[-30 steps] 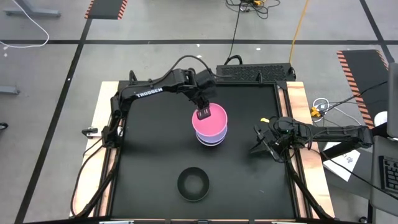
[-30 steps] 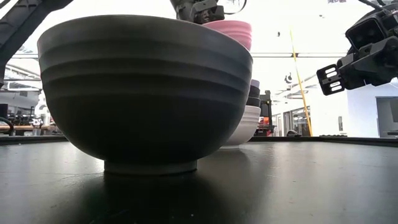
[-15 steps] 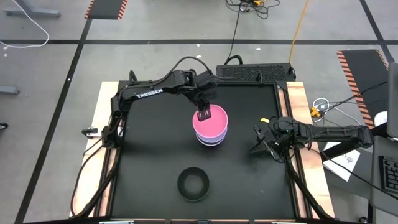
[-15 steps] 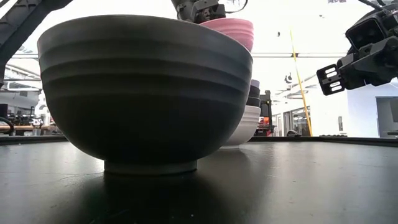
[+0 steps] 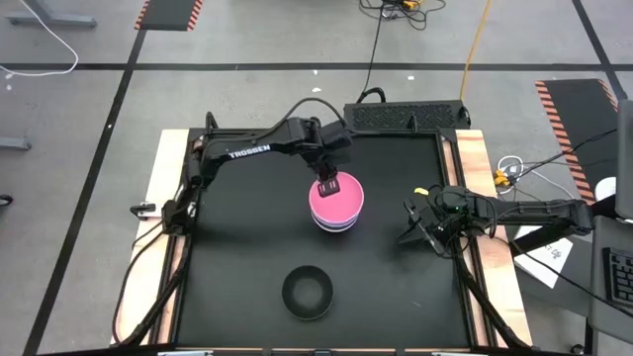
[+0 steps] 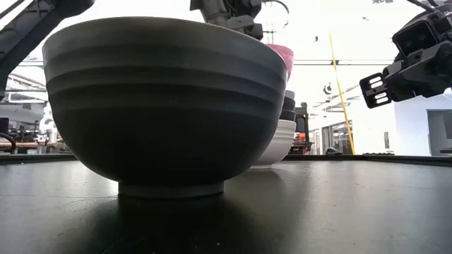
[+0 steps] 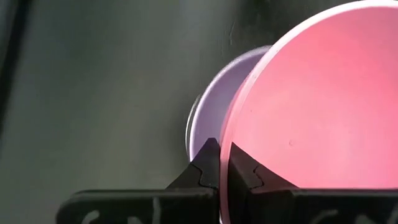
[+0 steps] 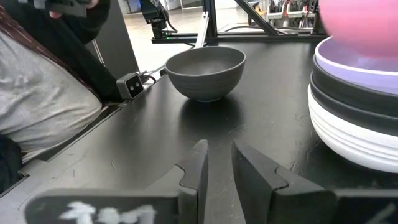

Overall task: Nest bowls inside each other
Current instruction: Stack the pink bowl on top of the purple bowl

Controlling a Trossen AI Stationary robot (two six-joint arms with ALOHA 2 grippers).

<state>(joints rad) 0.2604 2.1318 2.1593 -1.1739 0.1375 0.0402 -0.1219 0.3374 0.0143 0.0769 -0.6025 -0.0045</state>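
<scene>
The black table [image 5: 247, 247] carries a stack of bowls [image 8: 357, 118] near its middle: a white bowl [image 8: 348, 146] at the bottom, black bowls above it, then a lavender bowl [image 7: 208, 118]. A pink bowl [image 5: 336, 198] sits tilted at the top of the stack, its rim pinched between the closed fingers of the left hand [image 7: 219, 163]. One more black bowl [image 5: 307, 293] stands alone near the table's front edge, well apart from the stack. The right hand [image 8: 217, 163] hovers near the table's right edge, holding nothing, its fingers only a narrow gap apart.
</scene>
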